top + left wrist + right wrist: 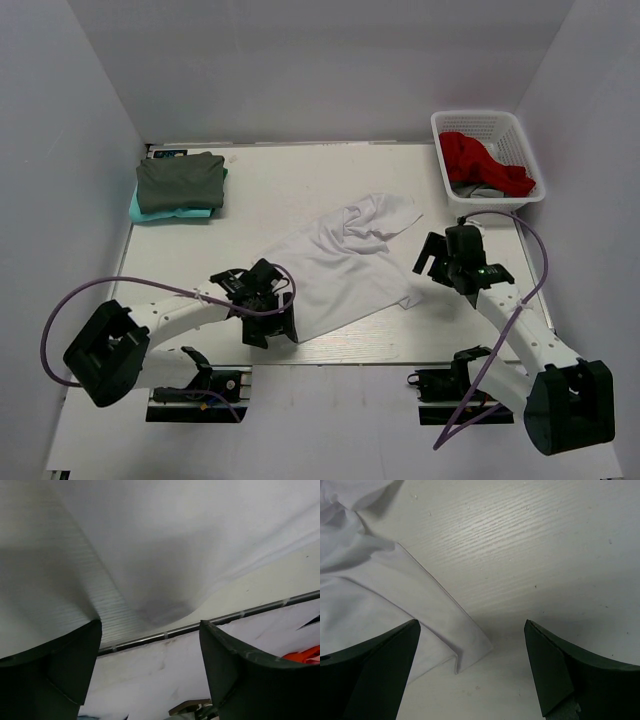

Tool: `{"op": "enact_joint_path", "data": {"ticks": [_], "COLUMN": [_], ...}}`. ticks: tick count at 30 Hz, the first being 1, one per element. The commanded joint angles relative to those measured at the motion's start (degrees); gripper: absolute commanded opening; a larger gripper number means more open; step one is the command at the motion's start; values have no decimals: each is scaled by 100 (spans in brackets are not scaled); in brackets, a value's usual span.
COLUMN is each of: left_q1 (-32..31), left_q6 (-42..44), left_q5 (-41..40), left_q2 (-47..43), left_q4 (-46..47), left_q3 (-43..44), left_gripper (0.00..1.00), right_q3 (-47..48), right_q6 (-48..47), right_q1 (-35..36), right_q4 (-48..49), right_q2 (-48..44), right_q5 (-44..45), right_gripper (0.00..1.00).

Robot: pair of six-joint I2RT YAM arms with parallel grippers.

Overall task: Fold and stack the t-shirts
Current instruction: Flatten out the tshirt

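Two stacked t-shirts, one white t-shirt loose

plain white walls enclose a pale wood-grain table, evenly lit with soft shadows.

The left arm and the right arm look built alike from where I stand, with white tube-like links joined by chunky black housings and the biggest black block at the shoulder end. A thin purple left cable trails off one and a purple right cable off the other, whose wrist shows a small green light. The left pincer and the right pincer are black, with broad, dark, wedge-shaped fingers.
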Motion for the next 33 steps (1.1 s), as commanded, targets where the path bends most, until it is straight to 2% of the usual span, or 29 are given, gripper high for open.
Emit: {"op": "enact_joint_path", "data": {"ticks": [1,5,8,10,13,16,20,22,26,33], "left_q1": [-184,-368,-422,-422,-422,-422,-422,-422,-422,-422], "left_q6": [-283,-336,-336,-398,-520,-722,-776,-776,-828,-881], "left_q5": [-265,-344,-633,-782,-967,-1231,-1363,-1363,-1170,-1118], "left_q2": [282,739,915,863,696,406,29,-86,-270,-385], "left_q4": [682,938,790,614,560,280,156,156,279,340], "left_q3": [-54,24,183,315,315,315,210,149,87,25], "left_gripper": [87,69,32,0,0,0,0,0,0,0], "right_q3": [-22,-110,-137,-198,-321,-436,-471,-523,-629,-787], "right_q6": [113,175,140,131,166,377,491,509,535,693], "right_q1": [26,35,35,35,26,26,52,26,122,333], "right_q4": [-88,0,-78,-192,-245,-342,-220,-158,97,-166], "right_q2": [75,58,14,-21,31,232,470,602,699,655], "right_q5": [-256,-423,-651,-774,-793,-652,-801,-1003,-1723,-1804], "right_gripper": [90,90,90,87,80,76,73,67,66,60]}}
